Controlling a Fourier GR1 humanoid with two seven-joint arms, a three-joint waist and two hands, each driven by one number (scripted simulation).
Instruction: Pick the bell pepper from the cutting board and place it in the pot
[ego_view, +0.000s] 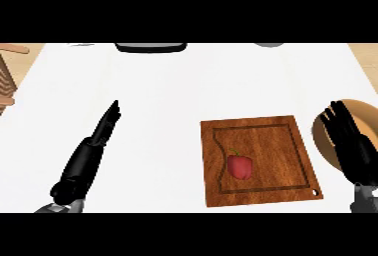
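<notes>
- The pot at the right edge is partly hidden behind the right hand; its tan curved side and part of its inside show.
- A dark object at the upper edge is cut off.
- There is 1 red bell pepper, lying on 1 wooden cutting board, lower right of center.
- There are 2 hands: left hand at lower left and the right one, both with straight fingers, holding nothing.
- No writing is readable.

A white countertop fills most of the frame. A dark rounded object sits at top centre, a small grey one further right. Pale wooden furniture shows at the left edge.
</notes>
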